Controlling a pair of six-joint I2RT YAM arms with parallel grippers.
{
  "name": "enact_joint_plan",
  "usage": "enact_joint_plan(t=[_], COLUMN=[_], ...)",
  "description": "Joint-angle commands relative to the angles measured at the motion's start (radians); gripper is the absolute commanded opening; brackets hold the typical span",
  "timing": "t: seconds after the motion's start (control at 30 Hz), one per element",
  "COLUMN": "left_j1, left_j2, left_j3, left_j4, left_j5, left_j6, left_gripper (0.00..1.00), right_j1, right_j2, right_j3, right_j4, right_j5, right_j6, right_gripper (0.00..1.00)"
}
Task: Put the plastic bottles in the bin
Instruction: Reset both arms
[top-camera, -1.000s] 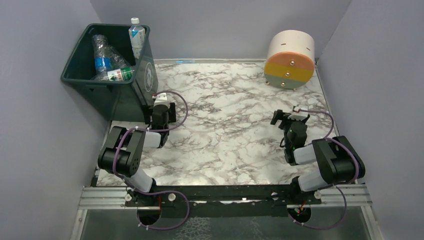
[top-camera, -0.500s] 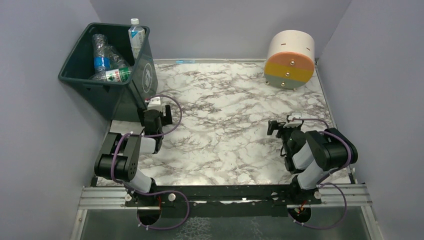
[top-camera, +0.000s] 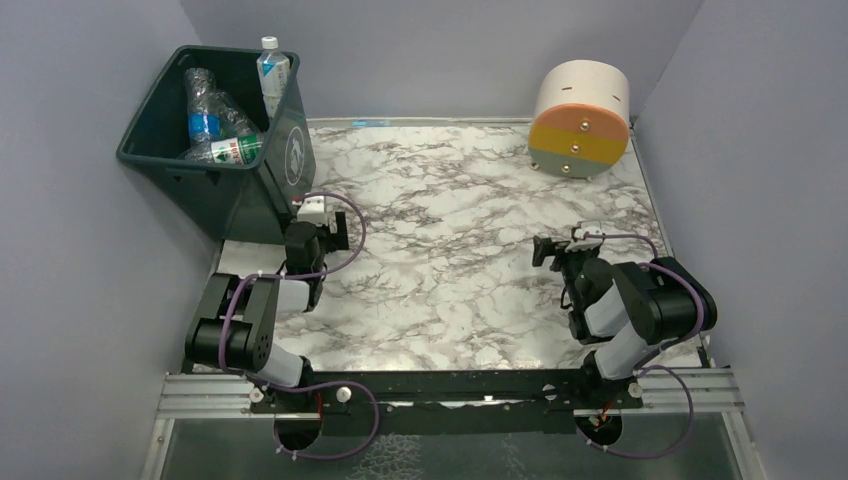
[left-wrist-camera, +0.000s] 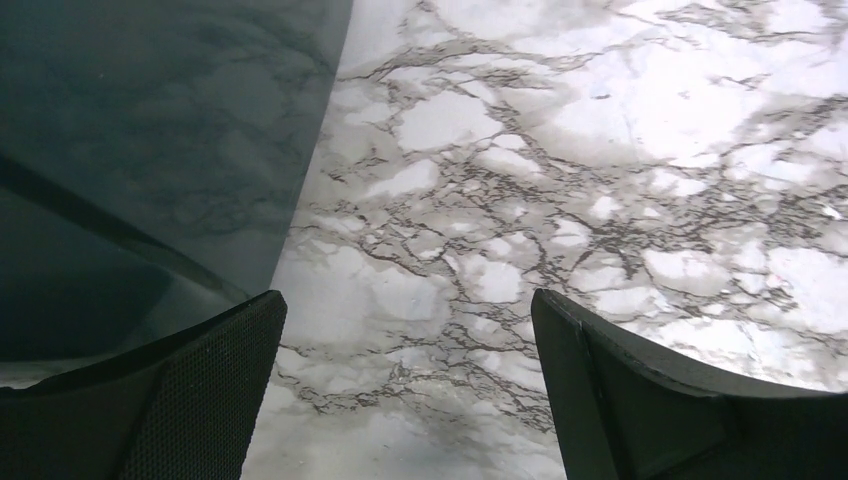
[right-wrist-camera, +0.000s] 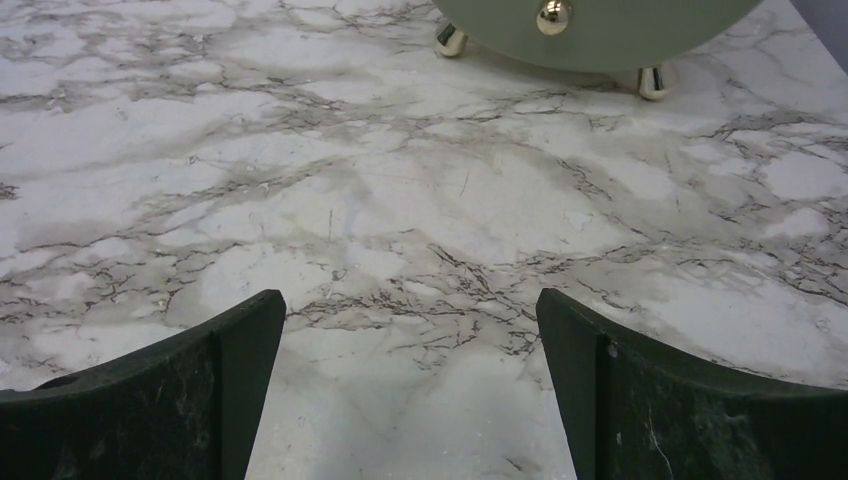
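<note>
The dark green bin (top-camera: 170, 165) stands at the table's far left corner. Four plastic bottles show inside it: a clear one with a blue label (top-camera: 205, 120), another clear one, one with a green and red label (top-camera: 236, 150), and a white-capped one (top-camera: 272, 70) leaning on the right rim. My left gripper (top-camera: 320, 224) hangs open just off the bin's near right corner. In the left wrist view the left gripper (left-wrist-camera: 405, 310) has only marble between its fingers, and the bin wall (left-wrist-camera: 150, 150) fills the left side. My right gripper (top-camera: 562, 248) is open over bare marble; the right wrist view shows the right gripper (right-wrist-camera: 410, 310) empty.
A big cream, orange and yellow cylinder (top-camera: 582, 118) lies on its side at the far right; its lower face and brass feet (right-wrist-camera: 600, 20) show ahead of the right gripper. Grey walls close in the marble table (top-camera: 450, 230) on three sides.
Both arms have folded back toward the near edge. The left gripper slid slightly left and nearer, the right gripper left and nearer. Both stayed open. The bin has shifted slightly left.
</note>
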Motion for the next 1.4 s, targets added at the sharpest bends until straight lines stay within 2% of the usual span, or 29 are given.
enact_joint_plan(t=[0.0, 0.07, 0.17, 0.27, 0.33, 0.37, 0.4, 0.47, 0.6, 0.83, 0.97, 1.13, 1.37], left_j1=[-0.008, -0.006, 0.033, 0.067, 0.081, 0.081, 0.072, 0.06, 0.027, 0.046, 0.046, 0.046, 0.046], left_j2=[-0.048, -0.043, 0.024, 0.0, 0.072, 0.116, 0.106, 0.092, 0.118, 0.141, 0.139, 0.141, 0.141], left_j3=[-0.035, -0.073, 0.003, -0.055, -0.038, -0.015, -0.002, -0.043, -0.056, -0.076, -0.081, -0.08, -0.08], left_j4=[0.083, 0.213, 0.148, 0.219, 0.243, 0.26, 0.211, 0.279, 0.315, 0.377, 0.384, 0.385, 0.385], left_j5=[0.062, -0.037, 0.028, 0.109, 0.141, 0.135, 0.119, 0.091, 0.075, 0.055, 0.056, 0.056, 0.056], left_j6=[0.064, 0.104, 0.093, 0.079, 0.073, 0.077, 0.081, 0.081, 0.121, 0.091, 0.092, 0.092, 0.092], left_gripper=[0.99, 0.99, 0.99, 0.99, 0.99, 0.99, 0.99, 0.99, 0.99, 0.99, 0.99, 0.99, 0.99], right_j1=[-0.004, -0.004, -0.003, -0.004, -0.003, -0.003, -0.003, -0.003, -0.004, -0.004, -0.004, -0.005, -0.004], right_j2=[0.017, 0.022, 0.04, 0.041, 0.039, 0.039, 0.038, 0.04, 0.041, 0.039, 0.009, -0.007, -0.011], right_j3=[-0.038, -0.052, -0.062, -0.062, -0.06, -0.061, -0.06, -0.059, -0.058, -0.051, -0.003, 0.179, 0.174], right_j4=[0.195, 0.229, 0.266, 0.269, 0.265, 0.264, 0.265, 0.264, 0.264, 0.251, 0.127, -0.23, -0.231], right_j5=[-0.068, -0.097, -0.123, -0.122, -0.122, -0.121, -0.117, -0.107, -0.096, -0.098, -0.101, -0.05, -0.043], right_j6=[-0.035, -0.048, -0.057, -0.056, -0.057, -0.057, -0.056, -0.052, -0.048, -0.048, -0.048, -0.02, -0.019], right_gripper=[0.99, 0.99, 0.99, 0.99, 0.99, 0.99, 0.99, 0.99, 0.99, 0.99, 0.99, 0.99, 0.99])
